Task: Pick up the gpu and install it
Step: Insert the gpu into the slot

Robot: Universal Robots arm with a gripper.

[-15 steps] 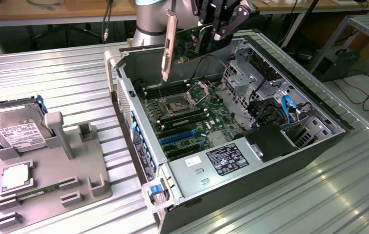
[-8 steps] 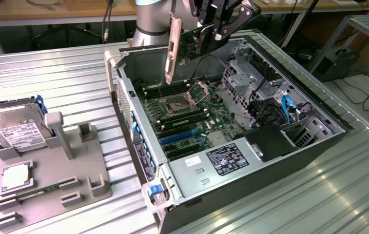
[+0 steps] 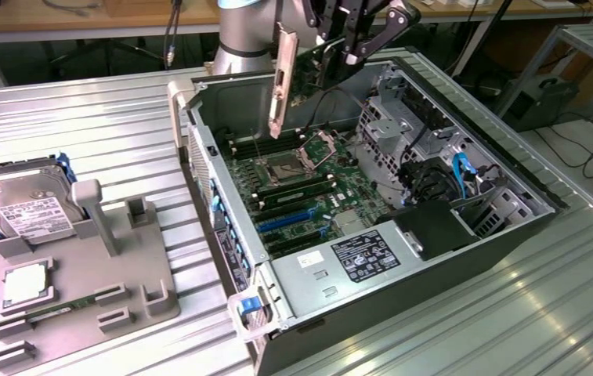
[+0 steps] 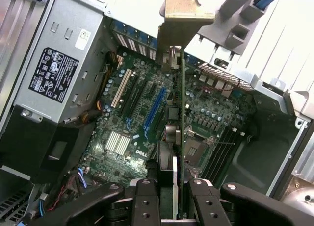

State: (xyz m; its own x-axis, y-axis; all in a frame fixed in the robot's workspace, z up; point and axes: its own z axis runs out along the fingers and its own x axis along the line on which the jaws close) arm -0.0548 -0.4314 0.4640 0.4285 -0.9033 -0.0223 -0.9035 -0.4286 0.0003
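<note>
The gpu (image 3: 323, 59) hangs edge-down above the far end of the open computer case (image 3: 505, 168), its pale metal bracket (image 3: 283, 78) pointing down toward the motherboard (image 3: 301, 184). My gripper (image 3: 354, 39) is shut on the card's upper edge. In the wrist view the gpu (image 4: 181, 113) runs edge-on away from my gripper (image 4: 172, 187), with the bracket (image 4: 184, 12) at its far end. It is held clear above the board, over the area between the blue slots (image 4: 156, 113) and the CPU socket (image 4: 192, 148).
A grey fixture tray (image 3: 66, 313) at the exterior view's left holds a silver hard drive (image 3: 24, 205), a CPU (image 3: 24, 286) and a memory stick (image 3: 66, 305). The power supply (image 3: 354, 254) and drive cage (image 3: 395, 125) crowd the case interior.
</note>
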